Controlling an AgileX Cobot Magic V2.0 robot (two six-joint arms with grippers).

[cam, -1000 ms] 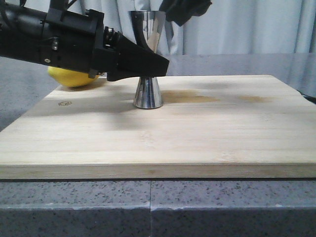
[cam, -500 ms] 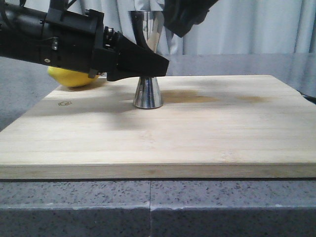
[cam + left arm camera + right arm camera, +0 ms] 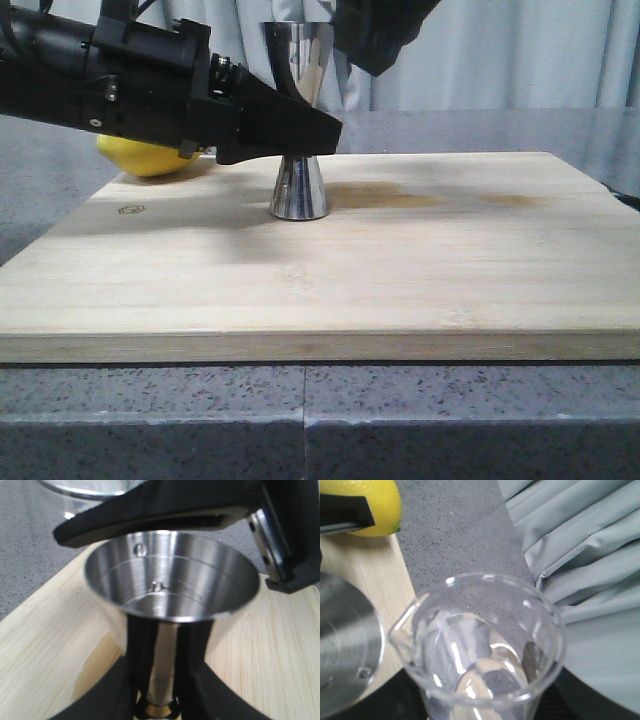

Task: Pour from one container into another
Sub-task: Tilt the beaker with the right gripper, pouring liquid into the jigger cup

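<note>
Now my right gripper (image 3: pixel 385 35) holds the beaker (image 3: pixel 480 650), spout just beside the upright jigger (image 3: pixel 170 595), whose waist my left gripper (image 3: pixel 300 130) clamps.

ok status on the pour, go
Left end effector shut on jigger waist. Right end effector holds beaker beside jigger rim. Lemon behind, clear of pour.

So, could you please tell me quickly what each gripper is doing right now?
Left gripper: closed on the steel jigger at its waist, on the board.
Right gripper: holding the glass beaker just above and behind the jigger.
</note>
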